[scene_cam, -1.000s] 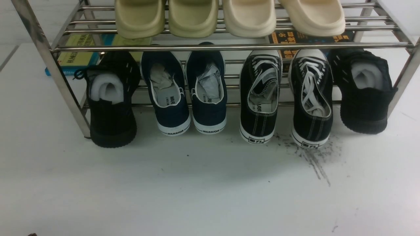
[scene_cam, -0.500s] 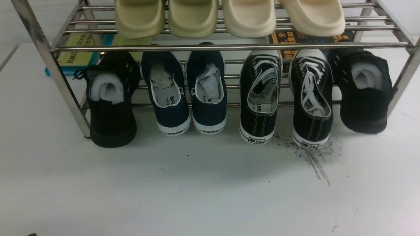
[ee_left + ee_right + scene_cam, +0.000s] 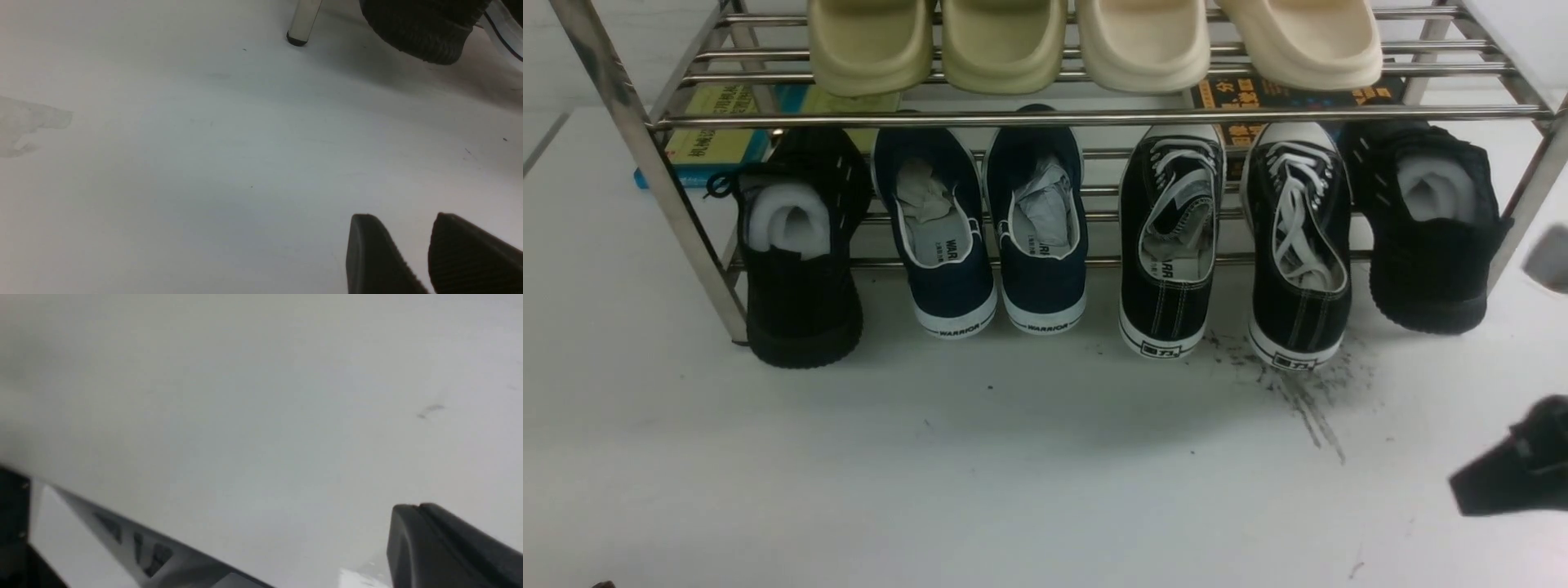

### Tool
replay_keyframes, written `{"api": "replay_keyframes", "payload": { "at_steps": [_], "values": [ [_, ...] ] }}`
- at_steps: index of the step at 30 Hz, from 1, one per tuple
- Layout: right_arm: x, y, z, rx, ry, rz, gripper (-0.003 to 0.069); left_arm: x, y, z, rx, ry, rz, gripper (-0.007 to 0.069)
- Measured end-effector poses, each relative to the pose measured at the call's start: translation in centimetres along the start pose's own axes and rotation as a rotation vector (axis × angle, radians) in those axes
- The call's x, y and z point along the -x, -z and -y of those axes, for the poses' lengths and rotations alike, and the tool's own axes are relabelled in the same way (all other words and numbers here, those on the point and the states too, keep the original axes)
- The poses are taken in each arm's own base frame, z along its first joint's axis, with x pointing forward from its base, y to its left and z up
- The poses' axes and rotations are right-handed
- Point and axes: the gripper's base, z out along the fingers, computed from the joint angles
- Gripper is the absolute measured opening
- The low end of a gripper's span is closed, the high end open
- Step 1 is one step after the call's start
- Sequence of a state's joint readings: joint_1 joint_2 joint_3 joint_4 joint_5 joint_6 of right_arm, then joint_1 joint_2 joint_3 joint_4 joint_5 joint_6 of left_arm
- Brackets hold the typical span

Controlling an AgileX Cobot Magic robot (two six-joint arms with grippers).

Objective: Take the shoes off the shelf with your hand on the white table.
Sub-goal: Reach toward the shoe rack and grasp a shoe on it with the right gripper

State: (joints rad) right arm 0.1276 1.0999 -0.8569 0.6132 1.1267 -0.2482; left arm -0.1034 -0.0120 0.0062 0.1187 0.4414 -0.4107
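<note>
Right gripper [image 3: 1462,490]: nearest item, low over the white table [image 3: 1013,490], fingers clenched together, empty.
Left gripper [image 3: 404,220]: fingers parted, empty.
Scuff marks [image 3: 1307,400]: on the table just before the target.
Black laced sneakers [image 3: 1298,302]: on the lower tier of the shelf [image 3: 1094,117], heels toward the robot, between the navy pair [image 3: 952,278] and a black knit shoe [image 3: 1429,245].
Handling, as judged: part the fingers first, enter under the front rail, pinch a heel rim, draw straight back.
Lettering: navy heels read "WARRIOR". The sneaker heel tags and the books [image 3: 715,143] behind are only partly legible.
</note>
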Motion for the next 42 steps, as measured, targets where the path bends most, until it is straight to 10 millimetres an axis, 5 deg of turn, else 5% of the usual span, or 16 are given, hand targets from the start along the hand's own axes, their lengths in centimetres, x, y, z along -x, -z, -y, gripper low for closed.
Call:
{"api": "replay_keyframes", "payload": {
  "at_steps": [8,16,26,42],
  "values": [
    [5.0,-2.6,-7.1,-0.097,0.183,-0.006,0.0034,0.0,0.0,0.0,0.000,0.000,0.000,0.0242],
    [10.6,-7.6,-12.4,-0.319,0.198,0.110,0.0183,0.0,0.0,0.0,0.000,0.000,0.000,0.0242],
    [14.5,-13.1,-11.6,-0.450,0.131,0.231,0.0386,0.0,0.0,0.0,0.000,0.000,0.000,0.0242],
    [15.6,-18.8,-9.4,-0.550,0.120,0.264,0.0354,0.0,0.0,0.0,0.000,0.000,0.000,0.0242]
  ]
}}
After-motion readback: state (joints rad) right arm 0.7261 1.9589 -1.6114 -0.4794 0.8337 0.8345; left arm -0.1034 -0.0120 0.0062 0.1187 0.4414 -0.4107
